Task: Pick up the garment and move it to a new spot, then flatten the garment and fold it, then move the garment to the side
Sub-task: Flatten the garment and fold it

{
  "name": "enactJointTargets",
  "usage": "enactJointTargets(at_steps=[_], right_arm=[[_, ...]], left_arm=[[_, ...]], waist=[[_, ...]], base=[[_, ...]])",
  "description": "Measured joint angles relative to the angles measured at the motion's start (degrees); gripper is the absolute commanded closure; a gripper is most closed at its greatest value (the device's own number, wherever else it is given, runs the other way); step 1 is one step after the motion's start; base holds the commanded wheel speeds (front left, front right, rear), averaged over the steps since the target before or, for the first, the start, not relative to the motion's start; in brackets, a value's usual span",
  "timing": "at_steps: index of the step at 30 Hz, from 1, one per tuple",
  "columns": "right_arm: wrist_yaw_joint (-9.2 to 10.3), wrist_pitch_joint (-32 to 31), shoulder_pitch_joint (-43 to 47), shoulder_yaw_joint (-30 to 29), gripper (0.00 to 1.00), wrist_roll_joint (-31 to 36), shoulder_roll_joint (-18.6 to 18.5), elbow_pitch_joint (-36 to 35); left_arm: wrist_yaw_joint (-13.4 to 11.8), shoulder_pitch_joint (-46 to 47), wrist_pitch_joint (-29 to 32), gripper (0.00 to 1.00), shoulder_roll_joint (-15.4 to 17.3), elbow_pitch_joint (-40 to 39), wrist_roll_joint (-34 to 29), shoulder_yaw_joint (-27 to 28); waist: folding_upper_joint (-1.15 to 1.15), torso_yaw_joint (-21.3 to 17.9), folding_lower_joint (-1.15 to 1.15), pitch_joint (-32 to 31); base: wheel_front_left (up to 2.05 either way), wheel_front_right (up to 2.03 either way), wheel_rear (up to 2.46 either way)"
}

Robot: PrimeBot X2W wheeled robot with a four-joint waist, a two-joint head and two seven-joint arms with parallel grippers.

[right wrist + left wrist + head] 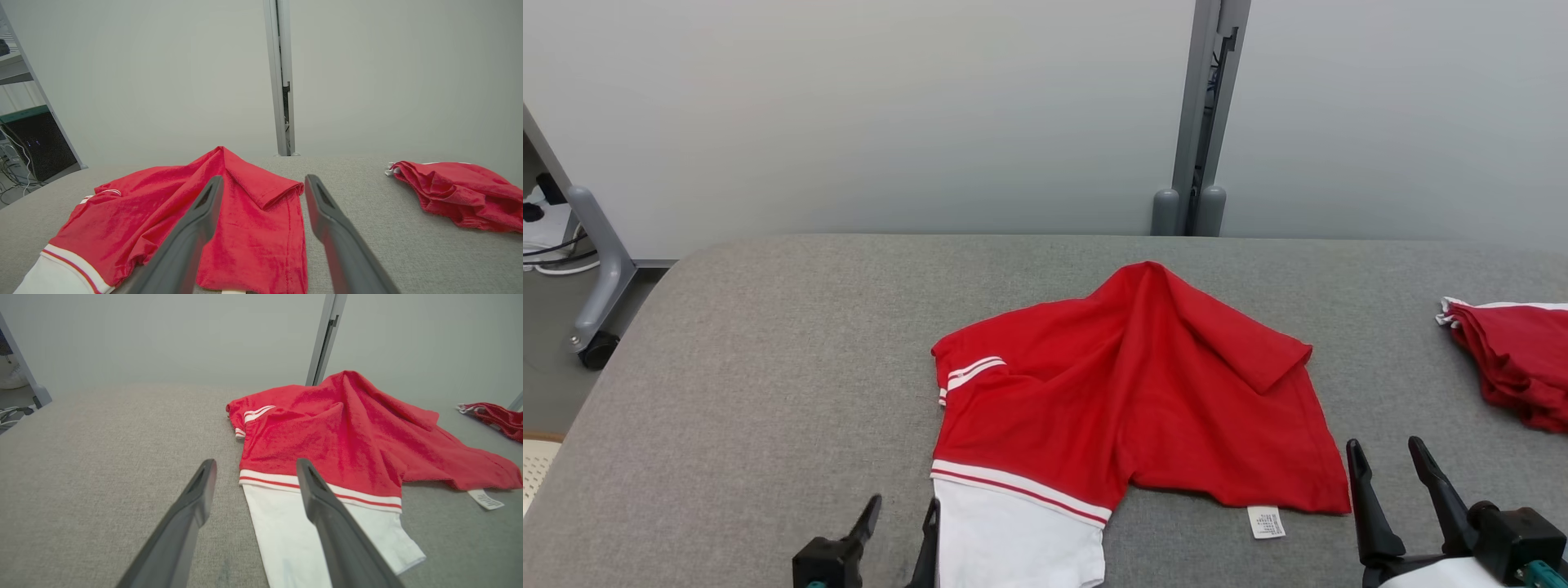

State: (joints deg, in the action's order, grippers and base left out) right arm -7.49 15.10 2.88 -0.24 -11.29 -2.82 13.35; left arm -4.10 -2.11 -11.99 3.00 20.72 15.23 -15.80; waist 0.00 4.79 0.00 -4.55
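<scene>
Head view shows my left gripper (903, 508) down at the bottom edge. Its two dark fingers are spread wide and nothing is between them. One finger is right at the edge of the white part (1013, 539) of the garment (1143, 392). I cannot tell if it touches the cloth.

My right gripper (1385, 447) is at the bottom right. Its fingers are spread wide too, and it holds nothing. It sits just beside the near right corner of the garment.

The garment lies in the middle of the grey table (768, 367). It is red with white stripes, and it is not flat. One part is folded over and makes a bump at the back. A small white tag (1266, 521) pokes out from its near edge.

Another red cloth (1515, 359) lies bunched up at the far right of the table, well apart from the garment. Behind the table is a pale wall with a grey post (1205, 106).
</scene>
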Motion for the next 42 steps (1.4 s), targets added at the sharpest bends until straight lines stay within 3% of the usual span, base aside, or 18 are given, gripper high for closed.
enactJointTargets(at_steps=[9, 13, 20, 33, 34, 35, 36, 40, 42], right_arm=[[0.00, 0.00, -0.17, 0.38, 0.00, 0.45, 0.01, 0.67], [0.00, 0.00, -0.29, 0.47, 0.00, 0.59, 0.01, 0.87], [0.00, 0.00, -0.53, 0.63, 0.00, 0.76, 0.02, 1.18], [0.00, 0.00, -0.60, 1.19, 0.00, 1.26, 0.02, 1.77], [0.00, 0.00, -0.60, 1.18, 0.00, 1.27, 0.02, 1.77], [0.00, 0.00, -0.60, 1.20, 0.00, 1.27, 0.02, 1.78], [0.00, 0.00, -0.60, 1.18, 0.00, 1.30, 0.02, 1.82], [0.00, 0.00, -0.60, 1.23, 0.00, 1.36, 0.02, 1.94], [0.00, 0.00, -0.60, 1.15, 0.00, 1.37, 0.02, 1.98]], left_arm=[[0.35, -2.42, 14.95, 0.00, -0.16, 2.86, 5.67, -3.31], [-0.04, -2.92, 18.38, 0.00, -0.16, 2.18, 7.03, -4.52], [-1.57, -3.47, 20.00, 0.00, -0.20, 2.03, 9.59, -4.81], [-5.57, -2.33, 18.15, 0.00, -0.20, 5.31, 20.71, -5.71], [-5.63, -2.07, 17.82, 0.05, -0.21, 5.66, 21.16, -5.82], [-5.86, -1.92, 17.52, 0.22, -0.20, 5.99, 21.82, -5.89], [-6.00, -1.82, 17.38, 0.45, -0.20, 6.33, 22.61, -5.98], [-6.49, -0.77, 16.91, 0.97, -0.02, 8.23, 23.70, -6.88], [-6.46, -0.51, 16.45, 1.00, -0.14, 9.01, 23.90, -7.50]], waist=[[0.00, -0.17, 0.00, 0.42], [0.00, -0.60, 0.00, 0.63], [0.00, -1.76, 0.00, 0.85], [0.00, -4.95, 0.00, 1.15], [0.00, -5.13, 0.00, 1.17], [0.00, -5.30, 0.00, 1.17], [0.00, -5.45, 0.00, 1.18], [0.00, -5.83, 0.00, 1.15], [0.00, -5.84, 0.00, 1.10]], base=[[0.00, 0.00, 0.00], [0.00, 0.00, 0.00], [0.00, 0.00, 0.00], [0.00, 0.00, 0.00], [0.00, 0.00, 0.00], [0.00, 0.00, 0.00], [0.00, 0.00, 0.00], [0.00, 0.00, 0.00], [0.00, 0.00, 0.00]])
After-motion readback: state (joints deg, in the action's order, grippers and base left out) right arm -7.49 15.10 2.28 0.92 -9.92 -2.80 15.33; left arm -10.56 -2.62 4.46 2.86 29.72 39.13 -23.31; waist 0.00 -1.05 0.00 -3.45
